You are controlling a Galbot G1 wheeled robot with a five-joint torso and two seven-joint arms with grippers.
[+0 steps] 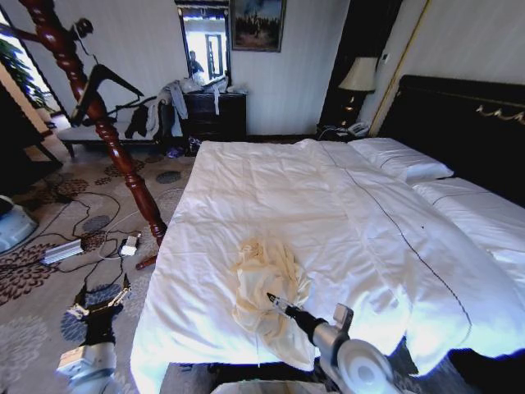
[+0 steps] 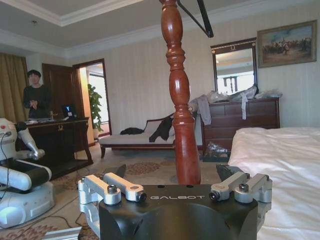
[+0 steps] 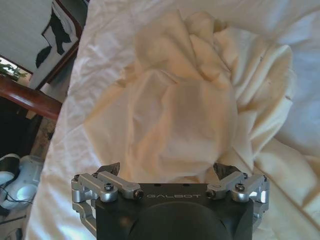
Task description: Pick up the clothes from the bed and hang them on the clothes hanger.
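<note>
Cream clothes lie crumpled on the bed near its foot, right gripper just over them with fingers spread wide; left gripper hangs low beside the bed, also wide.

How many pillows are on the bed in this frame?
2: one white pillow nearest the headboard corner, a second pillow beside it toward the frame's right edge. More may be hidden.

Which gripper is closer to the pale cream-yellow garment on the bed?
The right gripper is over the crumpled pale cream-yellow garment, jaws open. The left gripper hangs low over the carpet, beside the bed.
</note>
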